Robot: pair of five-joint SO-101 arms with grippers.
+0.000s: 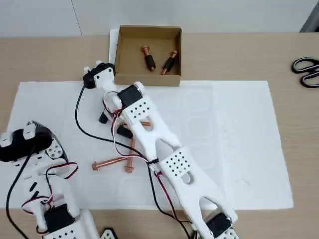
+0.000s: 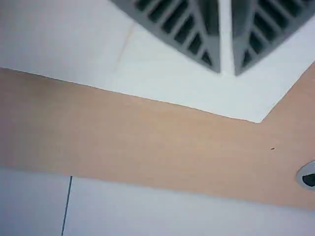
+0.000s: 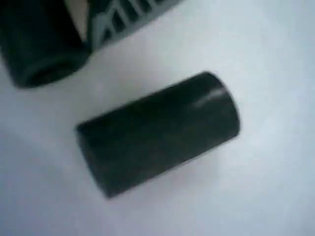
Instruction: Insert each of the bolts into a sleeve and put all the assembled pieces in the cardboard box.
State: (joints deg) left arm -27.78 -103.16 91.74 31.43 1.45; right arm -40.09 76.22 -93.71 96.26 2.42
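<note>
The cardboard box (image 1: 124, 50) stands at the back of the table and holds two assembled bolt-and-sleeve pieces (image 1: 148, 58) (image 1: 170, 62). My right gripper (image 1: 99, 77) hangs low over the white sheet just in front of the box. Right under it a black sleeve (image 3: 157, 132) lies on its side, and a second sleeve (image 3: 39, 49) lies close by. Those two sleeves (image 1: 103, 118) (image 1: 124, 132) peek out beside the arm. Loose copper bolts (image 1: 109, 163) (image 1: 130, 154) (image 1: 144, 123) lie on the sheet near the arm. My left gripper (image 2: 225, 39) is shut and holds nothing, at the sheet's near left corner (image 1: 30, 142).
A white paper sheet (image 1: 234, 139) covers the middle of the wooden table. Black scissors (image 1: 306, 69) lie at the far right edge. The right arm's cables (image 1: 82, 124) trail across the sheet's left part.
</note>
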